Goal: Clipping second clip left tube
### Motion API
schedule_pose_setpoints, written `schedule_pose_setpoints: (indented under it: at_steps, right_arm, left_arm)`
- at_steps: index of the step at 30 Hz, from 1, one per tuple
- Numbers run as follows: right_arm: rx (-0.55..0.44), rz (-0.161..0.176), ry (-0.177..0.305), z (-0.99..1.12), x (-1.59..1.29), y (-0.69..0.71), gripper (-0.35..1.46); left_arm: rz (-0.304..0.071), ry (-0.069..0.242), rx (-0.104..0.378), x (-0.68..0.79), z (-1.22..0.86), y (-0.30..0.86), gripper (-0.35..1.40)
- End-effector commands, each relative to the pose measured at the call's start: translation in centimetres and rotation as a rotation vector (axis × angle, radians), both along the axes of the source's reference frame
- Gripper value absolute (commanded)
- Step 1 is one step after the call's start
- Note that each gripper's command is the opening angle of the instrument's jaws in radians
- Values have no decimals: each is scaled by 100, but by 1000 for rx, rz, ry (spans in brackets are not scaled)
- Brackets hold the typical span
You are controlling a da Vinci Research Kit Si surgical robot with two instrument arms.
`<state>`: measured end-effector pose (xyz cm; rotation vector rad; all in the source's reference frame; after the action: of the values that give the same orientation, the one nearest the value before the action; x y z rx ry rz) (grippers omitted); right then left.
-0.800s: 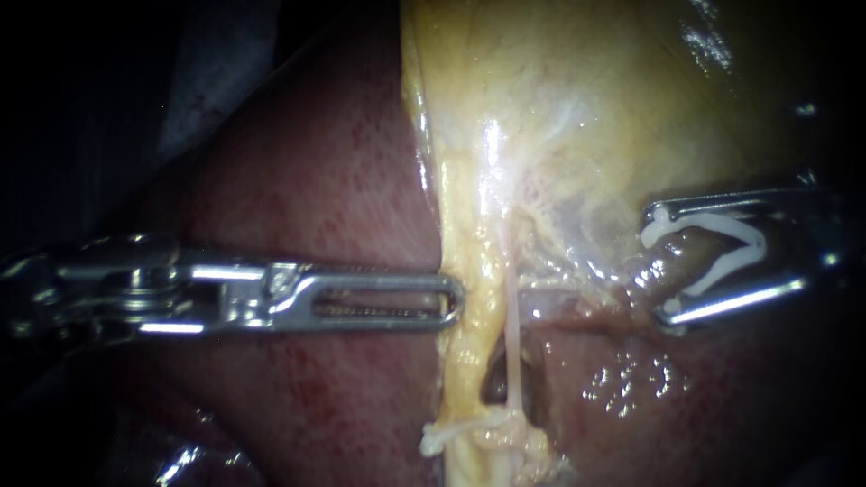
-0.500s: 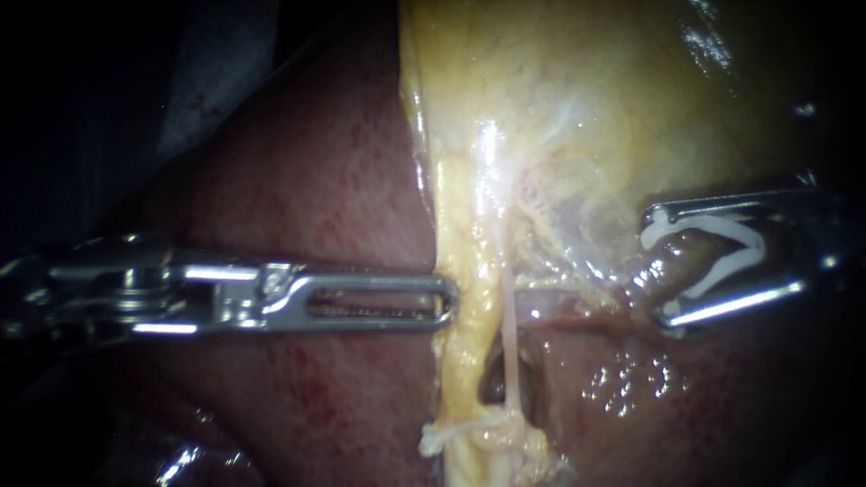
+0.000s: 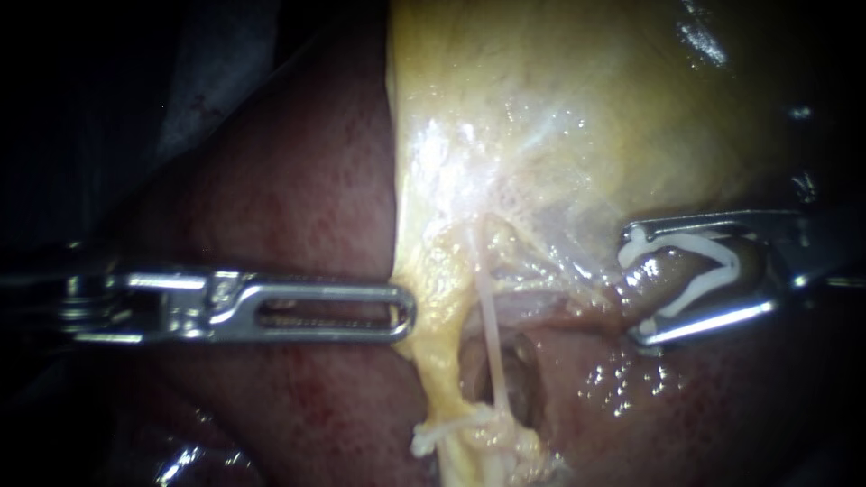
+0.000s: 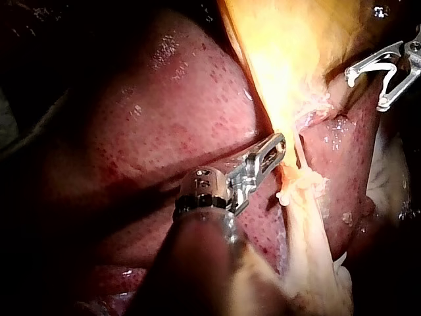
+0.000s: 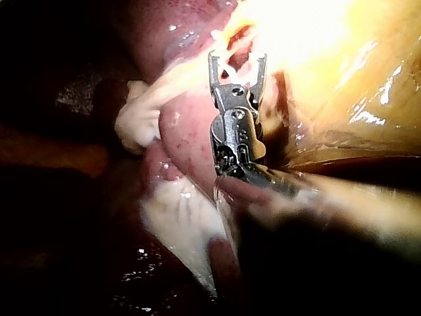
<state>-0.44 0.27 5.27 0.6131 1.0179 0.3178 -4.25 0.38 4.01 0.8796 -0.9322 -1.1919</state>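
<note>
**entry: left tube (image 3: 488, 335).** thin pale strand. i take it for the left tube because it is the more leftward of the two tubes in the endoscope view. its long axis is near upright there, leaning a little. it runs from under the gallbladder (image 3: 586, 117) down to a seated clip (image 3: 448, 433) across its lower end, with bare length between the two.

**entry: left instrument (image 3: 406, 314).** the pincer is closed on the edge of the yellow tissue strip (image 3: 433, 298), just beside the left tube, with liver (image 3: 298, 207) behind the shaft. it is the nearer of my two instruments, but it is occupied holding the strip.

**entry: right instrument (image 3: 631, 285).** the pincer stands wide yet grips an open clip (image 3: 686, 243), one leg against each jaw. the mouth faces toward the left tube, crosswise to the tube's axis.

**entry: dark tissue (image 3: 672, 271).** it lies behind the open clip's legs. i cannot tell whether they touch.

**relation.** the left tube lies ahead of the right pincer's mouth, well apart from it. in my judgement the open clip travels on along its shaft line to meet the strand square-on, above the seated clip.
</note>
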Motion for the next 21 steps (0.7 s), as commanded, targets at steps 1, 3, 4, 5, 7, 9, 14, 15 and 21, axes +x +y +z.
schedule_pose_setpoints:
  at_steps: [1,3,4,5,7,9,14,15,21]
  right_arm:
    - [0,0,0,0,0,-1,60]
    - [-1,0,0,1,2,-2,60]
    - [0,-2,1,1,3,-3,60]
    - [0,-3,2,2,4,-4,60]
    - [-5,-6,5,4,8,-7,60]
    - [3,-13,9,8,15,-13,60]
    - [23,-25,14,21,36,-33,60]
    - [28,-29,16,26,41,-39,60]
    - [66,-49,21,50,65,-64,60]
  left_arm:
    - [-3,1,-1,2,-3,0,-35]
    - [-4,0,1,6,-8,0,-35]
    - [-5,1,0,8,-11,0,-35]
    - [-5,1,1,9,-12,0,-35]
    - [-5,1,1,10,-13,-1,-35]
    - [-5,1,1,10,-12,-1,-35]
    - [-5,1,0,11,-12,-1,-35]
    - [-5,1,0,11,-12,-1,-35]
    - [-7,2,0,11,-12,-1,-35]
